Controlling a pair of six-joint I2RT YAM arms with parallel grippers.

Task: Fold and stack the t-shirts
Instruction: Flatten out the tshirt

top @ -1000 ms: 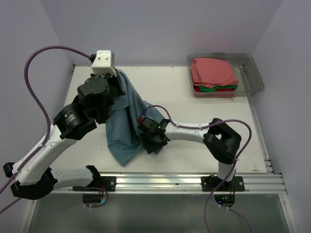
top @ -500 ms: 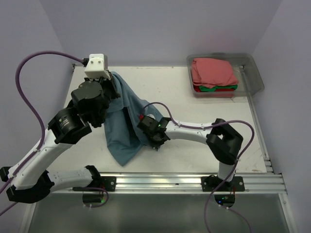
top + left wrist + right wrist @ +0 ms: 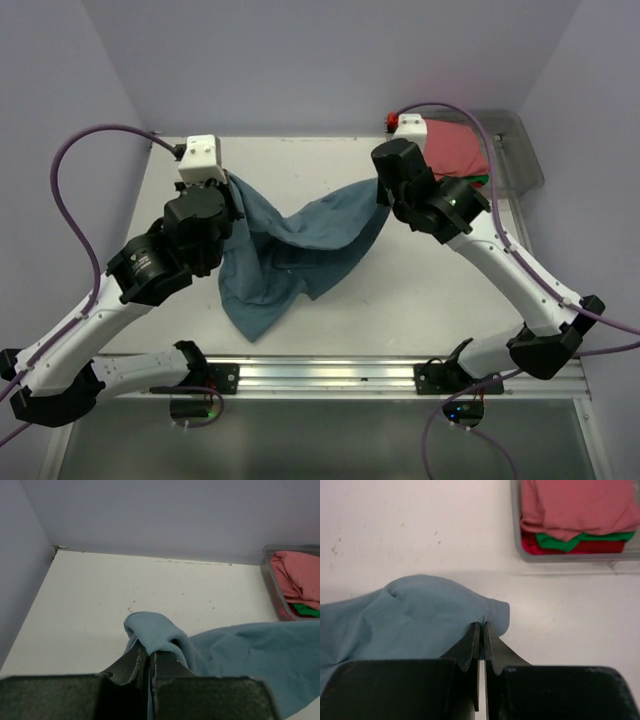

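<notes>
A slate-blue t-shirt (image 3: pixel 290 245) hangs stretched between both grippers above the table, its lower part drooping onto the white surface. My left gripper (image 3: pixel 148 652) is shut on one bunched edge of it (image 3: pixel 155 635) at the back left. My right gripper (image 3: pixel 482 626) is shut on another edge (image 3: pixel 425 610) near the back right. In the clear bin (image 3: pixel 520 165) at the back right lie folded t-shirts: a salmon-pink one (image 3: pixel 575 505) on top, a green one (image 3: pixel 560 541) under it and a red one (image 3: pixel 590 547) at the bottom.
Lilac walls (image 3: pixel 330 60) close off the back and both sides. A metal rail (image 3: pixel 330 375) runs along the near edge with both arm bases on it. Purple cables (image 3: pixel 75 170) loop from each wrist. White table surface (image 3: pixel 440 290) lies between shirt and bin.
The right gripper shut on the blue shirt's edge near the middle and carried it up and to the back right, spreading the shirt. The left gripper stayed shut, shifting only slightly.
</notes>
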